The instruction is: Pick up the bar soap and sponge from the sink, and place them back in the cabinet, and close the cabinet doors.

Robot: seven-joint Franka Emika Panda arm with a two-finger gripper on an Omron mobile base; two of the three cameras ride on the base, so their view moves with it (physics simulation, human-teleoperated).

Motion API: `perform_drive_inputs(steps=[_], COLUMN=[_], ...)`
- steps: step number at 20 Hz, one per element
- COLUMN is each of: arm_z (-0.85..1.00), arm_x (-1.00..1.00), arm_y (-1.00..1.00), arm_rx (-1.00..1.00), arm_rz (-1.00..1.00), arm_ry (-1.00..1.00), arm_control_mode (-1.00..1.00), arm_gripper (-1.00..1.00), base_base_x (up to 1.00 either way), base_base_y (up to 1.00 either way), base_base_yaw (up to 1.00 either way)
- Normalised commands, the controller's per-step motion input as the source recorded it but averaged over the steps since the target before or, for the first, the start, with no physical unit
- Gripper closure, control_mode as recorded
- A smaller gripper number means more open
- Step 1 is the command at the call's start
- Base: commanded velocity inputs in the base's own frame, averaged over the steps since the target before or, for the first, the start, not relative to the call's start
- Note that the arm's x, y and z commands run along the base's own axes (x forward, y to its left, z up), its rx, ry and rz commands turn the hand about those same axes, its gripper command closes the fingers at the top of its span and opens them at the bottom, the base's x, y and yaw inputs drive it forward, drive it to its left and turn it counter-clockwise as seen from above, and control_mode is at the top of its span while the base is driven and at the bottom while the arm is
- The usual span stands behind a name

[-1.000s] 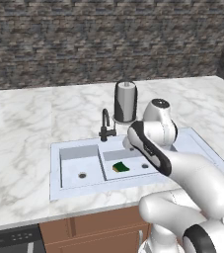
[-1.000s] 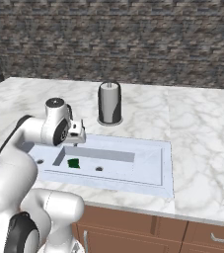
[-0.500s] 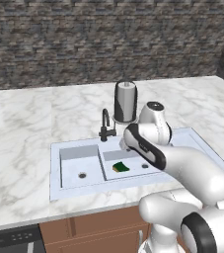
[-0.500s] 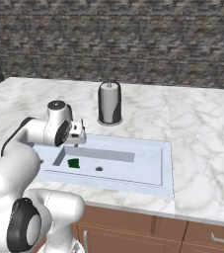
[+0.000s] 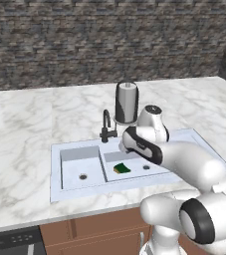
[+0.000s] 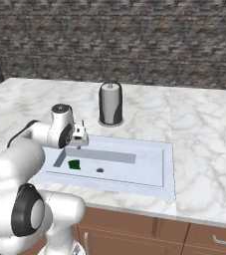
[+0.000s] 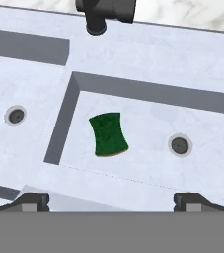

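Marble worktop [image 5: 25, 149] runs wide under a dark stone wall [image 5: 59, 40], with the pale double sink [image 5: 74, 191] sunk into it as the landmark for everything else. Above the sink's larger basin hangs the claw [image 7: 111, 201], looking straight down into it; its two dark fingertips [image 7: 34, 201] stand far apart at the bottom of the hand view, so it is spread wide and grips nothing. From the right base view the claw [image 6: 80, 135] sits over the sink's back-left part, at the end of the white arm [image 6: 40, 137] that curls up from the lower left.

Straight below the claw, on the floor of the larger basin, lies the sponge [image 7: 108, 134], dark green side up with a thin yellow edge showing. It rests flat, nearer the wall that divides the two basins than the round drain [image 7: 179, 145] of that basin, and touches neither. Both base views show the sponge [image 5: 121, 169] [image 6: 74, 165] in the same spot, apart from the claw.

Across the dividing wall, the smaller basin has its own drain [image 7: 16, 115]. At the sink's back rim stands the black curved tap [image 5: 106, 127], and just behind the sink on the worktop stands an upright paper towel roll on a dark holder [image 5: 126, 102]. Below the sink's front edge run brown cupboard fronts [image 6: 134, 229]
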Motion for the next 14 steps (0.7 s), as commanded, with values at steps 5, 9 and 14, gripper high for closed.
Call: perform_drive_inputs(steps=[5, 9, 14], arm_z=[-0.22, -0.26, -0.23], arm_x=[0.15, 0.14, 0.18], arm_y=[0.01, 0.03, 0.03], arm_rx=[0.00, 0.00, 0.00], arm_rz=[0.00, 0.01, 0.01], arm_ry=[0.00, 0.00, 0.00], arm_control_mode=[-1.00, -1.00, -1.00], arm_gripper=[-1.00, -1.00, -1.00], base_base_x=[0.00, 0.00, 0.00], base_base_y=[0.00, 0.00, 0.00], base_base_yaw=[0.00, 0.00, 0.00])
